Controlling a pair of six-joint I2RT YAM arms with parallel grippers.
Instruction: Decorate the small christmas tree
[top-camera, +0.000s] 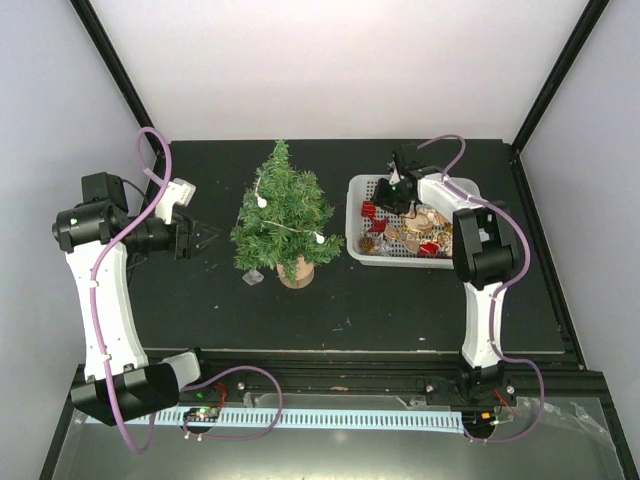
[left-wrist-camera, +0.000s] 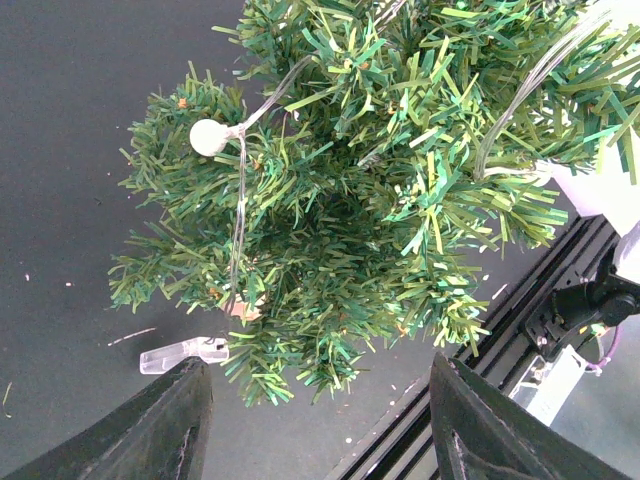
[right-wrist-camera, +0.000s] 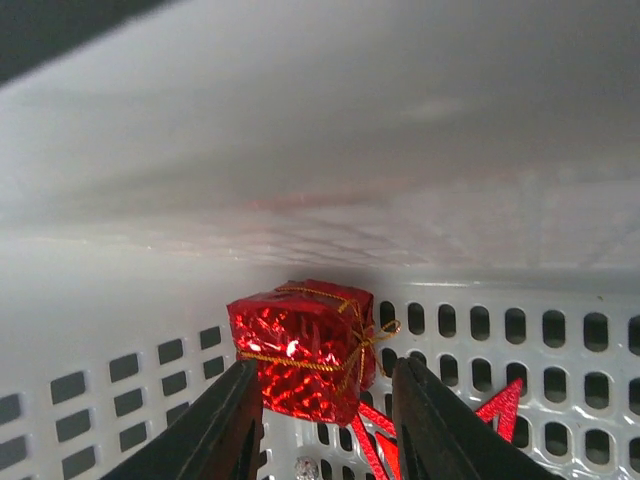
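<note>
The small christmas tree stands mid-table on its tan stump. A clear wire with white bulbs runs over it. In the left wrist view its green branches fill the top, with one bulb. My left gripper is open and empty just left of the tree; it also shows in the left wrist view. My right gripper is down in the white basket. It is open, its fingers on either side of a shiny red gift box with gold string.
The basket holds several wooden and red ornaments, and a red star lies beside the box. The basket wall is close ahead. A clear plastic clip lies by the tree's foot. A black rail runs along the near edge.
</note>
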